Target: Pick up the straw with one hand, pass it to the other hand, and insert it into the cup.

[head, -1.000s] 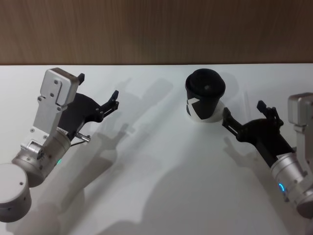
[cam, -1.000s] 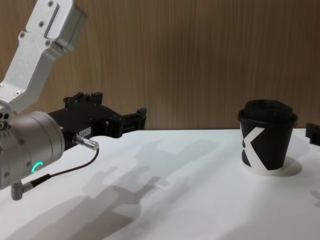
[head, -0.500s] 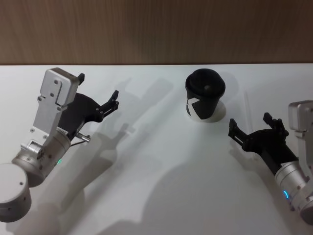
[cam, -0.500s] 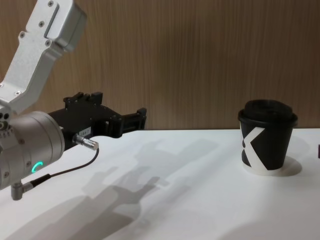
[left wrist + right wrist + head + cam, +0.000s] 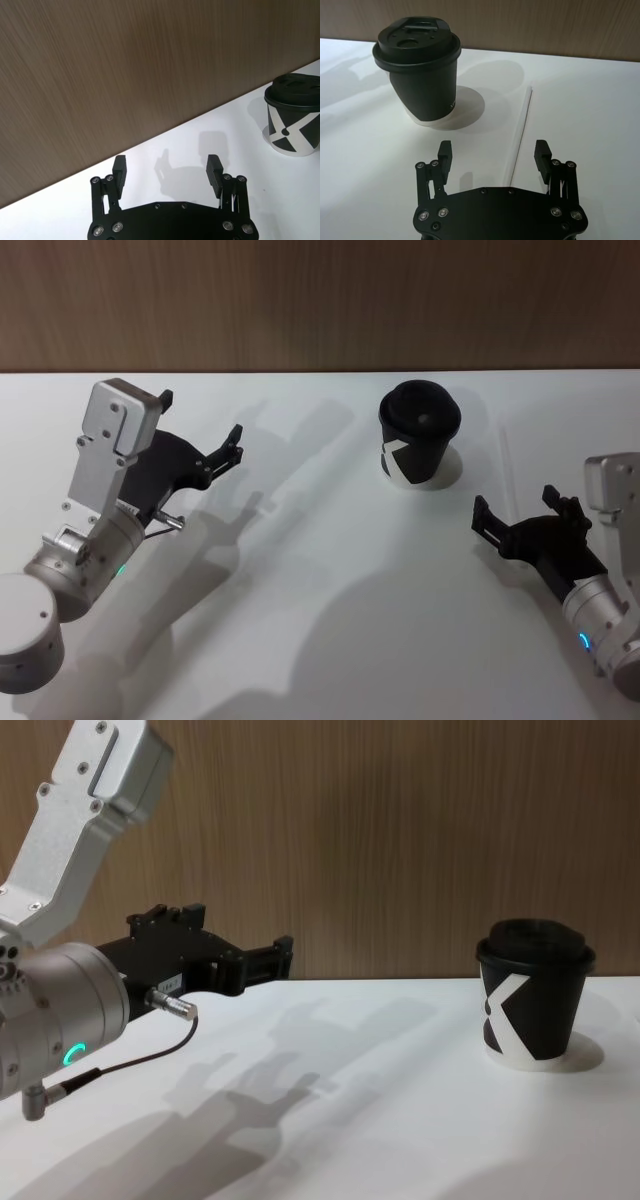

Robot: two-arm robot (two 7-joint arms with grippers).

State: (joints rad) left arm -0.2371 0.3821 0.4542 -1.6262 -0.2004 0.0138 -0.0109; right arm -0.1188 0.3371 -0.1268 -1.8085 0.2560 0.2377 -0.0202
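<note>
- the wood-grain wall [image 5: 320, 300] runs behind the whole scene you are working in.
- the white table [image 5: 330, 640] spreads out below it and carries the cup and the straw.
- your left gripper [image 5: 200, 418] hangs above the left side of the table on its thick silver arm, with its fingers spread wide and nothing between them; it points across toward the cup and sits well apart from it.
- your right gripper [image 5: 515, 505] sits low over the right side of the table, near the cup on the side toward you, with its fingers also spread wide and holding nothing.
- the cup [image 5: 418, 435] stands upright on the table toward the back, right of centre, with its black domed lid on.
- the straw [image 5: 522, 125] lies flat on the table just to the right of the cup and apart from it; in the right wrist view its near end runs into the gap between the right gripper's fingers and touches neither of them.
</note>
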